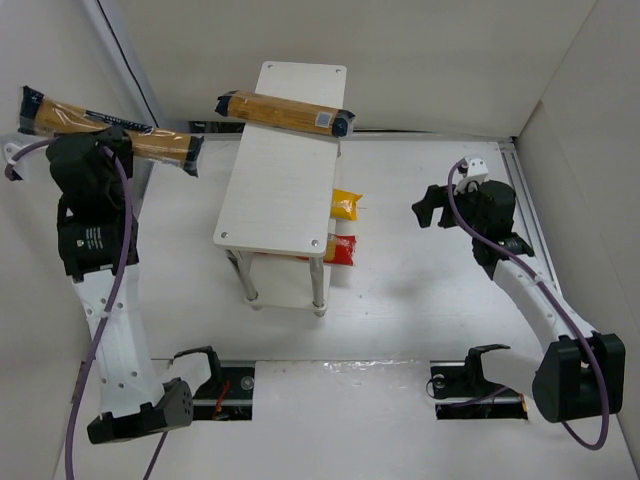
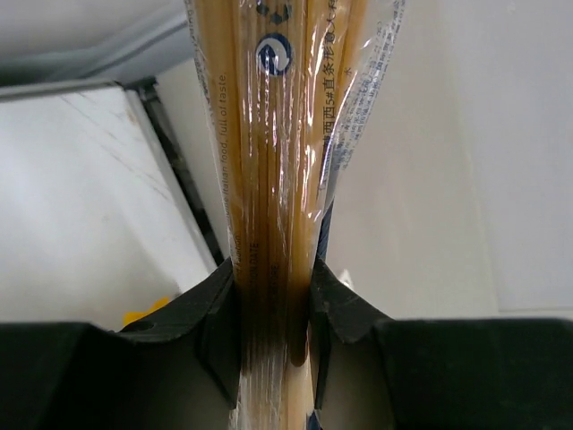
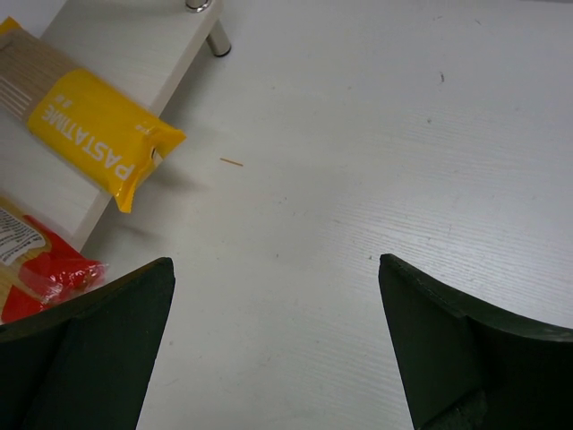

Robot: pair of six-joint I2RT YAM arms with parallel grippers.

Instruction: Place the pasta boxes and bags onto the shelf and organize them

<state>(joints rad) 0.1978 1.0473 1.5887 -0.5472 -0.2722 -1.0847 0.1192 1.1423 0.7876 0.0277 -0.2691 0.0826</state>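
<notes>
Clamping pasta box (image 2: 269, 134) in left pincer (image 2: 273, 296), right pincer (image 3: 276, 269) gaping empty, yellow bag (image 1: 345, 204), red bag (image 1: 341, 248) half under shelf (image 1: 280, 180)

From here, the left tool (image 1: 105, 140) grips one long tan pasta box (image 1: 65, 117) around its middle, over by the left wall and well left of the white shelf (image 1: 275, 190). A second pasta box (image 1: 285, 112) lies crosswise on the shelf's top board near the far end, both ends overhanging. A yellow bag (image 1: 346, 204) and a red bag (image 1: 342, 248) poke out of the lower tier on the right. The right tool (image 1: 432, 208) hangs over the tabletop (image 1: 420, 320), apart from both bags.
</notes>
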